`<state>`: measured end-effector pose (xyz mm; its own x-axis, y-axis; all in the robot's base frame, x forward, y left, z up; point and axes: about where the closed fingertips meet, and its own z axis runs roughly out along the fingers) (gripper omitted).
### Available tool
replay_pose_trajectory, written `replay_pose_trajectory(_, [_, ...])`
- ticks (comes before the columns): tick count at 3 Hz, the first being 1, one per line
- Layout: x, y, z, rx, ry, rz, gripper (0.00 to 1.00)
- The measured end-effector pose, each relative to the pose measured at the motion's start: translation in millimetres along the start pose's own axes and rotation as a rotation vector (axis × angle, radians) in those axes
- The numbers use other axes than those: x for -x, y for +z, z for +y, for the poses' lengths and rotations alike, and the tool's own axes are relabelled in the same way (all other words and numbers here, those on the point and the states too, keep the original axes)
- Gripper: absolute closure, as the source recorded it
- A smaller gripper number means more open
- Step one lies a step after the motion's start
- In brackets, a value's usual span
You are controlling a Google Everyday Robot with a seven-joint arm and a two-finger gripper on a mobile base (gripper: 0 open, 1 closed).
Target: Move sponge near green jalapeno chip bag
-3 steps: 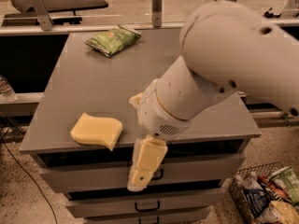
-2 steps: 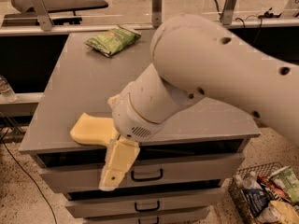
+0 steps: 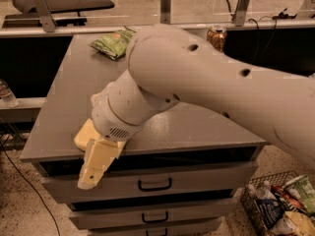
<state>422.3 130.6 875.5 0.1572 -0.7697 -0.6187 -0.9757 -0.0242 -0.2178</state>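
The pale yellow sponge (image 3: 82, 136) lies at the front left corner of the grey cabinet top (image 3: 197, 127). My arm hides most of it, and only its left edge shows. My cream-yellow gripper (image 3: 91, 172) hangs over the front edge of the cabinet, just in front of and below the sponge. The green jalapeno chip bag (image 3: 113, 42) lies at the far left of the cabinet top, well away from the sponge. My large white arm (image 3: 206, 87) crosses the view from the right.
A gold drink can (image 3: 216, 36) stands at the back right of the cabinet top. Drawers with handles (image 3: 155, 184) face me below. A wire basket of snack packets (image 3: 280, 205) sits on the floor at the right. A bottle (image 3: 6, 93) stands at the left.
My arm and gripper have swung to the left, from right of the sponge to over it. The sponge, fully visible before, is now mostly covered. The chip bag has not moved.
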Motion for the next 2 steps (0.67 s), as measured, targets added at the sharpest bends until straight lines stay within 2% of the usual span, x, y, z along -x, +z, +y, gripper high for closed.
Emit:
replay_pose_trajectory(1, [-1,9,-14,-0.017,-0.011,0.003,0.0])
replay_pose_trajectory(2, [-8,19,-21,-0.013,-0.004,0.015,0.17])
